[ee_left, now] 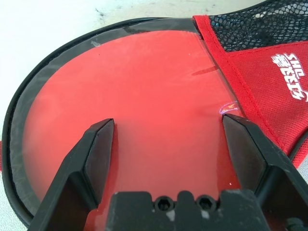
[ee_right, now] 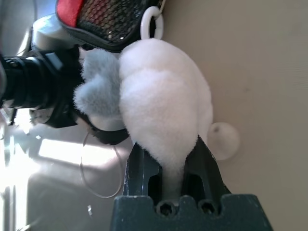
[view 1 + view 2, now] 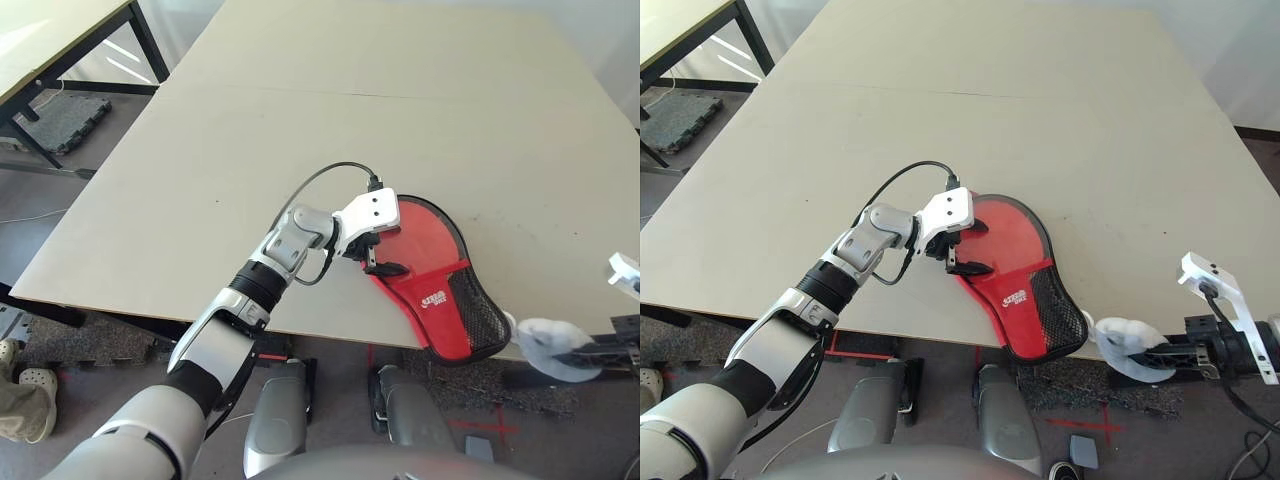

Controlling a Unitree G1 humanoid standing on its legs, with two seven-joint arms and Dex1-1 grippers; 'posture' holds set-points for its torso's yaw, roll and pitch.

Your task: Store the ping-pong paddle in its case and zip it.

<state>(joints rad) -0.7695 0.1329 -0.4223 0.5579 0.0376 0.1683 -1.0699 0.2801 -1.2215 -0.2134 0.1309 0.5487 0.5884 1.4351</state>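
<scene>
The case [image 3: 1015,275] is lying near the bench [image 3: 970,100] front edge, at about five o'clock. Its round end is showing red under a clear film, probably the ping-pong paddle [image 1: 139,91] already inside. The left gripper [image 1: 168,159] is hovering wide open over it, holding nothing. The right gripper [image 2: 166,166] is pinching a fluffy white charm [image 2: 161,101], seemingly the zipper pull. How much zipping remains I cannot tell.

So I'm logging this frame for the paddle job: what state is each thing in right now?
case: flat at the table's near edge, red logo face up, handle end overhanging.
ping-pong paddle: red blade inside the case, under a clear window.
left gripper: open, over the blade.
right gripper: shut on fluffy white bundle, off the table's edge.
table: bare beyond the case.
</scene>
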